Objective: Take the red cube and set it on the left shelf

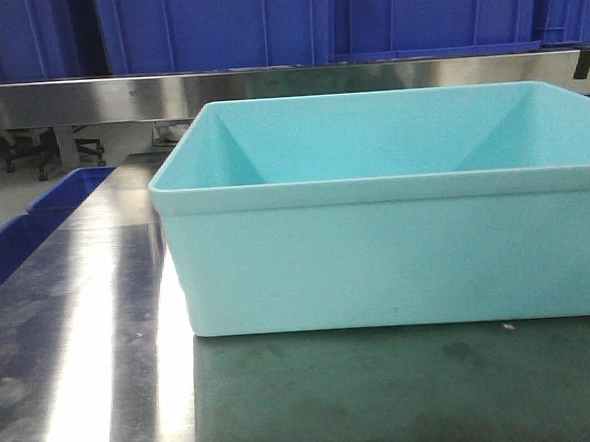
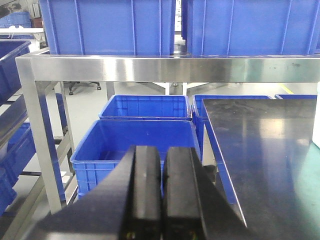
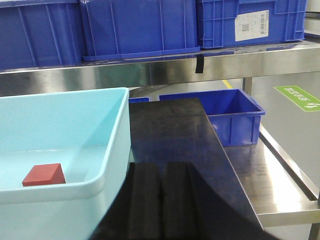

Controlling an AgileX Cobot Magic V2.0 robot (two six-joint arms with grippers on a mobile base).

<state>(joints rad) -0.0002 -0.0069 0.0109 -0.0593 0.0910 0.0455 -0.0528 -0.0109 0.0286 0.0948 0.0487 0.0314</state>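
Left pincer [image 2: 162, 152]: black fingers shut together with only a hairline seam between them, gripping nothing; it hangs off the table's left edge, above the floor crates.
Right pincer [image 3: 160, 172]: fingers likewise pressed together and empty, low over the table, just right of the tub.
Red cube [image 3: 44, 175]: one, lying flat on the tub's floor near the wall closest to the right pincer; neither pincer touches it.
Tub [image 1: 377, 256]: one, pale turquoise, rectangular, standing on the table; seen from the front, its wall hides the cube.
Table [image 1: 84, 374]: scuffed brushed steel, streaked with bright glare on the left.
Left shelf [image 1: 267, 85]: long stainless rail running behind and above the table, with a black strip [image 3: 199, 64] stuck on it.
Shelf crates [image 3: 140, 27]: ribbed blue; three in the right wrist view, one bearing a white label [image 3: 252, 25].
Floor crates [image 2: 135, 145]: open and blue, below the shelf; probably four ahead of the left pincer, though the table cuts off the rightmost.
Room: pale grey floor [image 2: 90, 107] with a green marking [image 3: 297, 97].
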